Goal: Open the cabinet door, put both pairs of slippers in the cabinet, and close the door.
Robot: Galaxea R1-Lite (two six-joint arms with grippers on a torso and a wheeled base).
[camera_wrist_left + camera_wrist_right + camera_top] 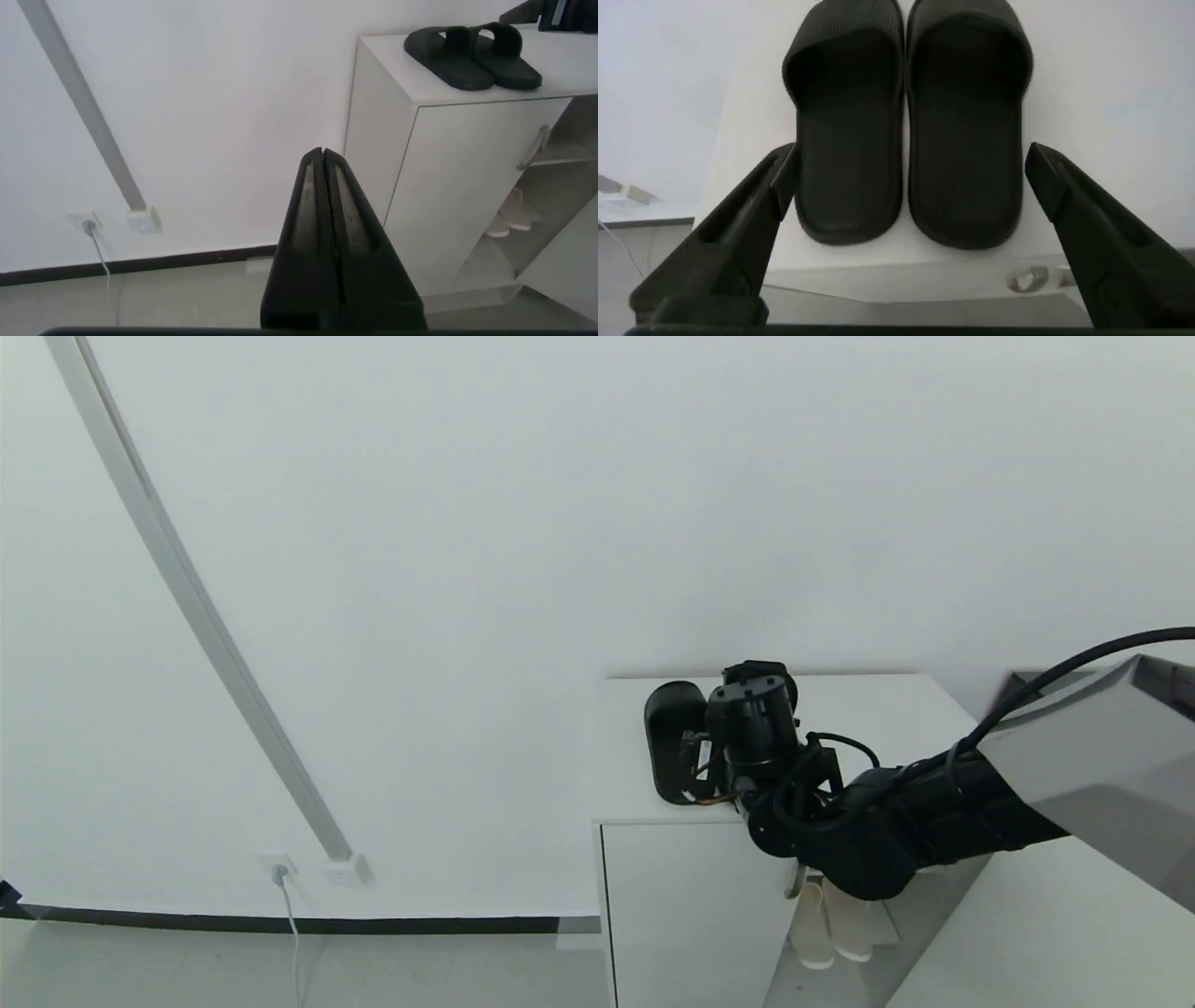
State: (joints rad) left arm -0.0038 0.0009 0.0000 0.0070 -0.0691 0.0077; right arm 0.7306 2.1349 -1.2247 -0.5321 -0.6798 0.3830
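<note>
Since the cabinet (pixel 691 915) has its door (pixel 1027 943) swung open at 4 o'clock in the head view and the white slippers (pixel 831 924) sit on a shelf inside, the step in hand looks like picking up the black slippers (pixel 906 121), which lie side by side on the cabinet top, touching each other. To do it well: keep the right claw (pixel 912 154) centred on the pair, lower until both fingers clear the outer edges, then squeeze both slippers together so neither slides off. The right claw is wide open and holds nothing, one finger either side of the pair. The right arm stretches in from 3 o'clock over the cabinet top, wrist angled down at the slippers. The left claw (pixel 322 159) is fully closed and empty, pointing at the wall (pixel 187 112), well apart from the cabinet.
</note>
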